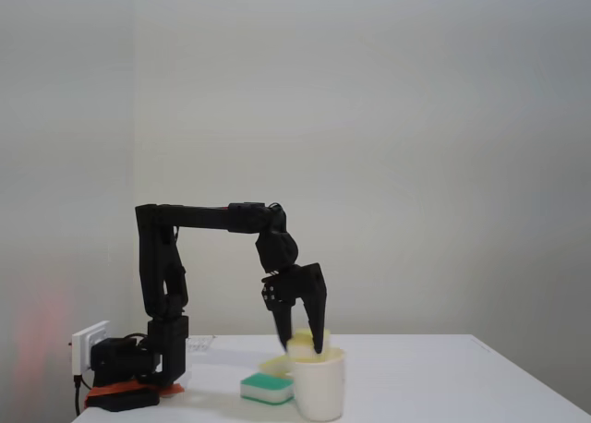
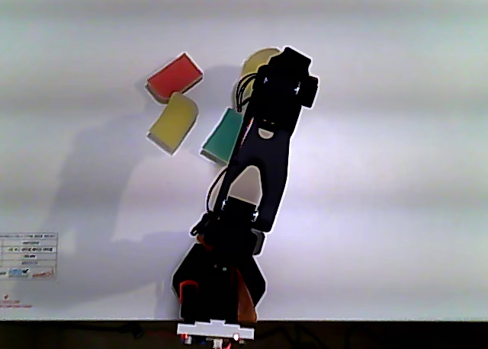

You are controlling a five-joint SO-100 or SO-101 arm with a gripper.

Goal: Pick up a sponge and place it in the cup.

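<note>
Sitting in the cup point(image 1: 319, 388) is the sponge point(image 1: 306, 345), the claw point(image 1: 302, 342) clamped on it, on a white worktop point(image 1: 443, 386) before a pale wall point(image 1: 416, 118).

Soft, even, slightly dim in the fixed view; faint red glow at lower left. Overexposed table point(image 2: 396, 212) from above, horizontal banding, bluish shadows left of arm point(image 2: 263, 158).
</note>
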